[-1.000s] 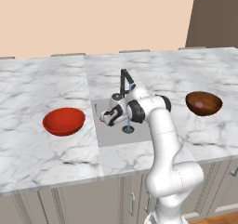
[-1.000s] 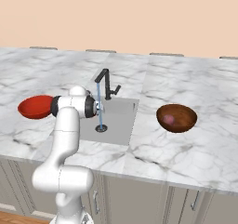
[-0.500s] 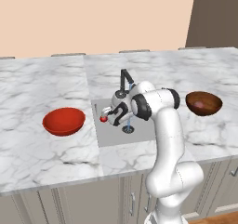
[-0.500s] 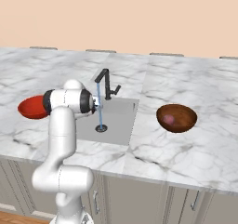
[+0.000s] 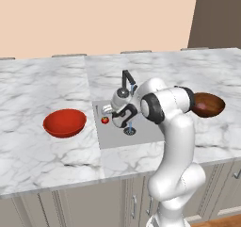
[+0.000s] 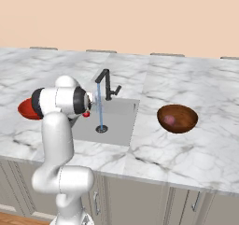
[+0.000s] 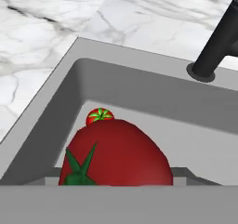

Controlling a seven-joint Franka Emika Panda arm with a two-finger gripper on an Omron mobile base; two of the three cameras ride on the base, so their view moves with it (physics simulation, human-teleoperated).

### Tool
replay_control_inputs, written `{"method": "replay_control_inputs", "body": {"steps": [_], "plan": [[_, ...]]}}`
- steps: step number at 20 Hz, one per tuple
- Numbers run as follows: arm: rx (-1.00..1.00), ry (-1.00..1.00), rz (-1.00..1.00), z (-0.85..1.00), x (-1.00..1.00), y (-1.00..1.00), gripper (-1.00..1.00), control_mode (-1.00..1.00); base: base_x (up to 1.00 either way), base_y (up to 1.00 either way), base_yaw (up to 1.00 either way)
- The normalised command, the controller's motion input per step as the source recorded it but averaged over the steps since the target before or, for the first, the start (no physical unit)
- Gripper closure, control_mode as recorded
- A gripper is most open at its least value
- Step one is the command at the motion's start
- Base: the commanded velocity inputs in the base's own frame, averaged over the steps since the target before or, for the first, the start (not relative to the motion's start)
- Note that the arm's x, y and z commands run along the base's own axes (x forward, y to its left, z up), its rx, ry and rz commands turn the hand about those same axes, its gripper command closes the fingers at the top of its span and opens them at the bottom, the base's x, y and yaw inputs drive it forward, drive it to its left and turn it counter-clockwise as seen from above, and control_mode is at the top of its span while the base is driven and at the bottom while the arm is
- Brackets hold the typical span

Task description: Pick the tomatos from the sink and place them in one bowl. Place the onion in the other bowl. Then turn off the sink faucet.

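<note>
**Hand low over the sink with a tomato at its tips**

In the hand view a large, smooth red tomato with a dark green star-shaped stalk sits right at the bottom, hiding the fingertips; it appears pinched in the hand, though the fingers themselves cannot be made out; behind it a second tomato, small, brighter and green-topped, lies on the matte grey floor of the sink near the back wall; in the left base view that one rests at the basin's left side, just under the hand; the rectangular sink has rounded inner corners and a round dark drain; a thin blue stream of water falls from the slim black faucet to the drain; its post is cut off at the hand view's edge; the white veined marble bench carries a shallow red-orange bowl to the left, partly hidden behind the arm in the right base view; to the right the glossy dark brown bowl holds the pinkish onion.
</note>
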Motion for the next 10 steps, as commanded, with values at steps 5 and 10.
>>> {"method": "replay_control_inputs", "body": {"steps": [5, 10], "plan": [[-0.01, -0.02, 0.00, 0.72, -0.43, 0.30, 1.00, -1.00, 0.00, 0.00, 0.00], [-0.01, 0.00, 0.00, 0.72, -0.33, 0.28, 1.00, -1.00, 0.00, 0.00, 0.00]]}}
